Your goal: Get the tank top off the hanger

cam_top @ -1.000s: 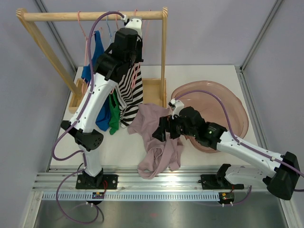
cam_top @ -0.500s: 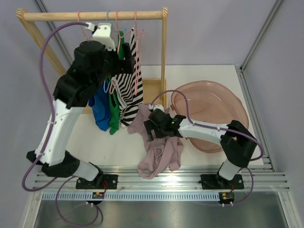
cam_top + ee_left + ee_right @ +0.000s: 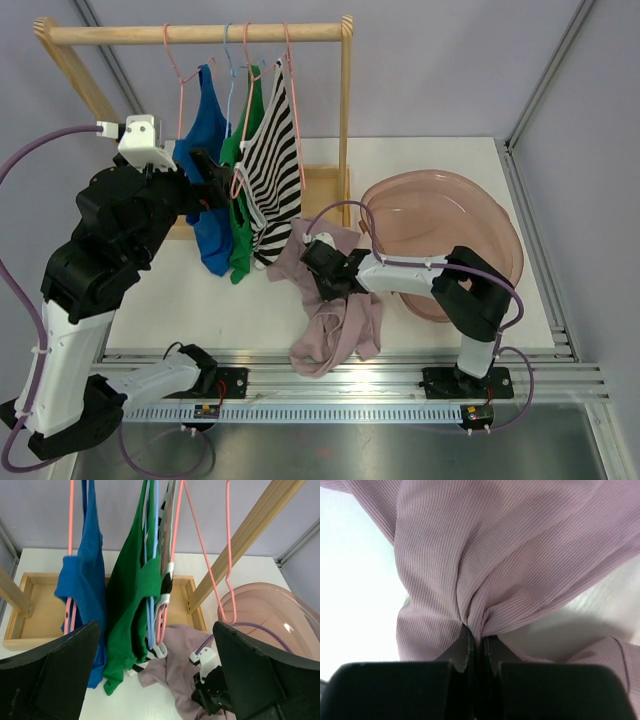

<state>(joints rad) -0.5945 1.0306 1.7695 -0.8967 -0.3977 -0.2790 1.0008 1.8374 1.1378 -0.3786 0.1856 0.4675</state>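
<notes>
I see the mauve tank top [image 3: 335,322] lying crumpled on the table [image 3: 240,315], off any hanger, just in front of the wooden rack [image 3: 200,33]. My right gripper [image 3: 477,642] is clamped tight on a fold of it. My left gripper [image 3: 212,178] stands wide apart beside the hanging garments [image 3: 255,170], holding nothing.

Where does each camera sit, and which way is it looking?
Top external: above and behind both arms, looking down on them, the table and rack.
Left wrist: on the left gripper, facing the hanging tops between its open fingers.
Right wrist: on the right gripper, close on the pink tank top it pinches.
Shared: left wrist and top views both show that top.
</notes>
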